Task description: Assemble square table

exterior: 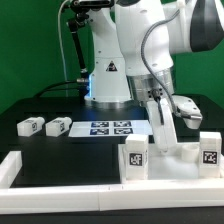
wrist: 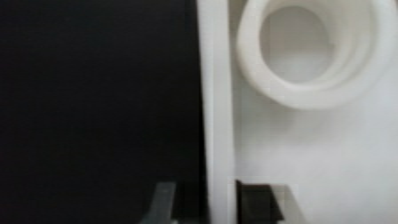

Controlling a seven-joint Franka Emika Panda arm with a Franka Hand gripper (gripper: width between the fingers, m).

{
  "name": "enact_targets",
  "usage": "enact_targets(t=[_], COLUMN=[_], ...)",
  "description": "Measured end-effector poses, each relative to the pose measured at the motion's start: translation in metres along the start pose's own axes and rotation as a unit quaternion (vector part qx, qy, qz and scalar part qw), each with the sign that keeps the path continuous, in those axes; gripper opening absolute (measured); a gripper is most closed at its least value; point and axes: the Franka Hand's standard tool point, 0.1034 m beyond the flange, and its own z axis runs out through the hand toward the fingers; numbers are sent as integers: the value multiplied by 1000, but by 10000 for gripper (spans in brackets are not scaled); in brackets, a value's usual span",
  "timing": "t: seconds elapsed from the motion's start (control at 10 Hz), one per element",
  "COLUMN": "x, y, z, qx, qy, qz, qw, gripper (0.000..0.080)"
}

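Note:
The white square table top (exterior: pixel 175 162) lies at the exterior view's right front, against the barrier. Two tagged white legs stand upright on it, one at its left corner (exterior: pixel 135 156) and one at its right corner (exterior: pixel 209 150). Two more tagged legs (exterior: pixel 30 126) (exterior: pixel 58 127) lie loose on the black table at the left. My gripper (exterior: pixel 165 137) reaches down onto the top's far edge. In the wrist view the raised rim (wrist: pixel 215 90) runs between my fingers (wrist: pixel 263 203), which close on it from both sides, my gripper (wrist: pixel 217 198) shut on it. A round corner socket (wrist: pixel 302 50) lies beside the rim.
The marker board (exterior: pixel 110 128) lies flat mid-table before the robot base (exterior: pixel 108 80). A long white barrier strip (exterior: pixel 70 190) runs along the front edge and turns back at the left (exterior: pixel 10 165).

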Motion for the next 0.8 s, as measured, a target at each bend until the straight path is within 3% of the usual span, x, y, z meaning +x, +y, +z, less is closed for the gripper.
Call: enact_targets(t=[0.2, 0.3, 0.6, 0.7, 0.8], x=[1, 13, 60, 70, 66], y=[0, 5, 23, 25, 25], z=[-1, -5, -16, -16, -15], qx=[3, 19, 38, 36, 31], qy=[1, 13, 38, 38, 34], qz=[-11, -42, -127, -135, -131], qw=[1000, 999, 990, 989, 990], gripper=[69, 69, 66, 66, 66])
